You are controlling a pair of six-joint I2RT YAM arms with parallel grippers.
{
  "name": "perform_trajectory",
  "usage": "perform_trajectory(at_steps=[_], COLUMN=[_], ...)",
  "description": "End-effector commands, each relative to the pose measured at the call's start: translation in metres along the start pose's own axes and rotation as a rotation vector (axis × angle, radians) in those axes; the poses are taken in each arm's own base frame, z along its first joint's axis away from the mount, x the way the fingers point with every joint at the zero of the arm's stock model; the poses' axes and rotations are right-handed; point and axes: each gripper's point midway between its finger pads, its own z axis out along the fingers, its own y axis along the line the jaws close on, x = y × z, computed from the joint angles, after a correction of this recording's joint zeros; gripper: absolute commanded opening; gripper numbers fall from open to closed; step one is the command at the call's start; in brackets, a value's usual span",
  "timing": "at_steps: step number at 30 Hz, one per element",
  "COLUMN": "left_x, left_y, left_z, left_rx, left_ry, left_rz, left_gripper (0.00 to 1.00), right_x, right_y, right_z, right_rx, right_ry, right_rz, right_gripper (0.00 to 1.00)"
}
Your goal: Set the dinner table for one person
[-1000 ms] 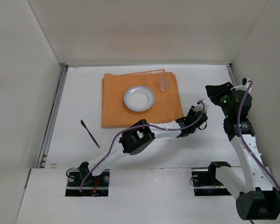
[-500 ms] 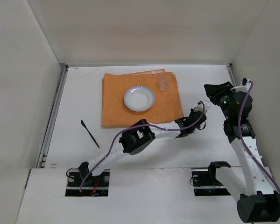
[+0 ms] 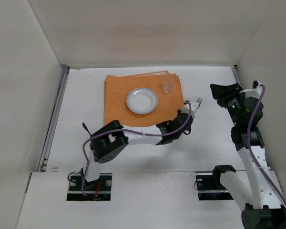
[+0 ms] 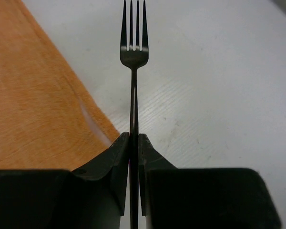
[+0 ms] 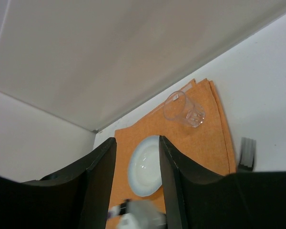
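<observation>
A white bowl (image 3: 142, 100) sits mid-way on the orange placemat (image 3: 118, 107), which lies on the white worktop (image 3: 81, 93). A clear glass (image 3: 168, 86) stands at the placemat's far right corner. Just off the placemat's right edge, the left pincer (image 3: 187, 110) grips a fork (image 3: 196, 101), its tines pointing away from the placemat. The right pincer (image 3: 223, 90) hangs farther to the placemat's right.

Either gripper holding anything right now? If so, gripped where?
Left gripper is shut on the fork, pinching it by the handle, tines pointing away from the wrist. Right gripper is open and holds nothing.
</observation>
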Motion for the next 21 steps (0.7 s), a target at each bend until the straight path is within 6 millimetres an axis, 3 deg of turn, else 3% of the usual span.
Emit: perform_trajectory(at_steps=[1,2,4,9,13,16,21], left_x=[-0.084,-0.083,-0.078,-0.061,-0.051,-0.038,-0.018], left_y=[0.03,0.043,0.087,0.196,0.266,0.311,0.347], left_z=[-0.05,-0.059,-0.082,-0.136,-0.168,-0.181,-0.166], left_rx=[-0.048,-0.076,-0.171,-0.385,-0.533,-0.63,-0.637], left_ry=[-0.215,-0.213,-0.211,-0.181,-0.185,-0.183,-0.124], left_rz=[-0.127,-0.126,-0.131,-0.171,-0.222,-0.242,-0.266], left_gripper=[0.06,0.06,0.06,0.07,0.07,0.07,0.07], right_x=[-0.021,-0.018,-0.006,0.055,0.084,0.103,0.122], right_y=[0.028,0.025,0.014,-0.016,-0.03,-0.042,-0.072], right_z=[-0.004,-0.002,0.005,0.025,0.031,0.035,0.039], right_rx=[-0.078,-0.07,-0.047,0.009,0.041,0.07,0.138], right_ry=[-0.051,-0.044,-0.015,0.107,0.149,0.193,0.169], right_rz=[-0.019,-0.019,-0.018,-0.028,-0.079,-0.126,-0.16], right_gripper=[0.47,0.47,0.47,0.47,0.47,0.46,0.46])
